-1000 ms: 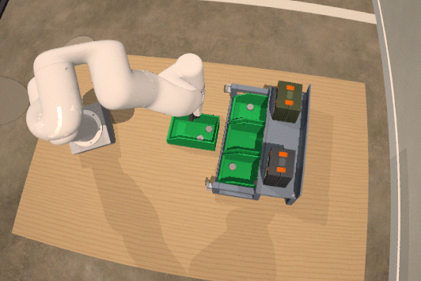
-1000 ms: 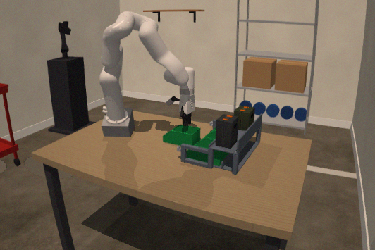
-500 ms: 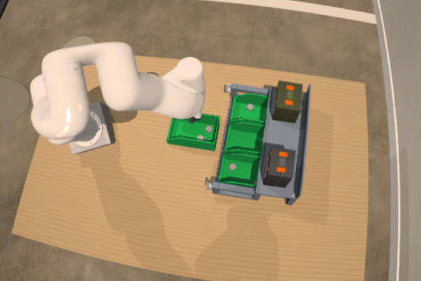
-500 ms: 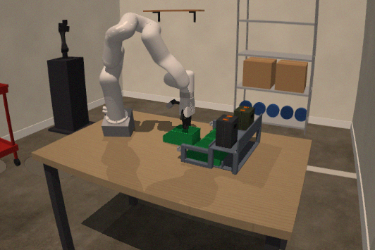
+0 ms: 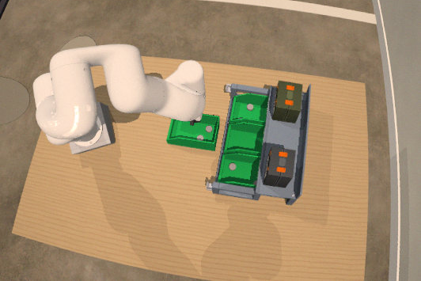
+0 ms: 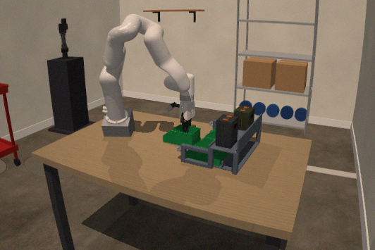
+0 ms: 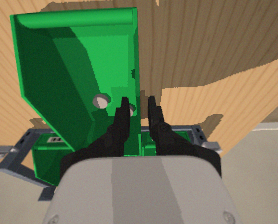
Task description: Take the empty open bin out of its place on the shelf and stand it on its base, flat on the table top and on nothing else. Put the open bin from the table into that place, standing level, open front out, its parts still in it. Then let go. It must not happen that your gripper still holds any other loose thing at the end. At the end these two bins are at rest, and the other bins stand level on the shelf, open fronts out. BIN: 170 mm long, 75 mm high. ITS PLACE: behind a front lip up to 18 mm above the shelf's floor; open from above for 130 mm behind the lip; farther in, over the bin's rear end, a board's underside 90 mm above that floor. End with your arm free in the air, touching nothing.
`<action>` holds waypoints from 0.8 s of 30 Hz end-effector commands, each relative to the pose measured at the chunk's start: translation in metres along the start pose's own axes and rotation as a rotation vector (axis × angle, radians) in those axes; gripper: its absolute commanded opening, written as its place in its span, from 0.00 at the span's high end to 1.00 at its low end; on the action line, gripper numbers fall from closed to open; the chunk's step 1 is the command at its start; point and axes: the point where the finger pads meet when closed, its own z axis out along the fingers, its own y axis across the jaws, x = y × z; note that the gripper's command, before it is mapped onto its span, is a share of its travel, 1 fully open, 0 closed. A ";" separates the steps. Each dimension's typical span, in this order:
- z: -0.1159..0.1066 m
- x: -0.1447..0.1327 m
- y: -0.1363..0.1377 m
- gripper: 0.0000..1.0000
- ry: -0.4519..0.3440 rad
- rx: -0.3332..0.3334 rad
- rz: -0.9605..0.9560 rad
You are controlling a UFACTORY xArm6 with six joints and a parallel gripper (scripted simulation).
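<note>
A green open bin (image 5: 194, 133) with two grey round parts stands on the table top, just left of the grey shelf (image 5: 261, 142). It also shows in the exterior view (image 6: 181, 134) and the wrist view (image 7: 75, 80). My gripper (image 7: 138, 105) is lowered at this bin's far side wall (image 7: 136, 75). One finger is inside the bin and one outside, partly open with a gap showing at the wall. The gripper also shows in the top and exterior views (image 5: 194, 123) (image 6: 185, 125). On the shelf, the middle green bin (image 5: 243, 138) is empty.
Two more green bins (image 5: 249, 106) (image 5: 237, 167), each with a grey part, flank the empty one on the shelf. Two dark boxes with orange marks (image 5: 289, 100) (image 5: 280, 166) sit on the shelf's upper board. The arm's base (image 5: 89, 138) stands at the table's left.
</note>
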 end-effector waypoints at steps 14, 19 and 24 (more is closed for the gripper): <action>0.003 -0.001 0.001 0.74 -0.003 -0.002 0.001; 0.003 -0.001 0.001 0.74 -0.003 -0.002 0.001; 0.003 -0.001 0.001 1.00 -0.003 -0.002 0.001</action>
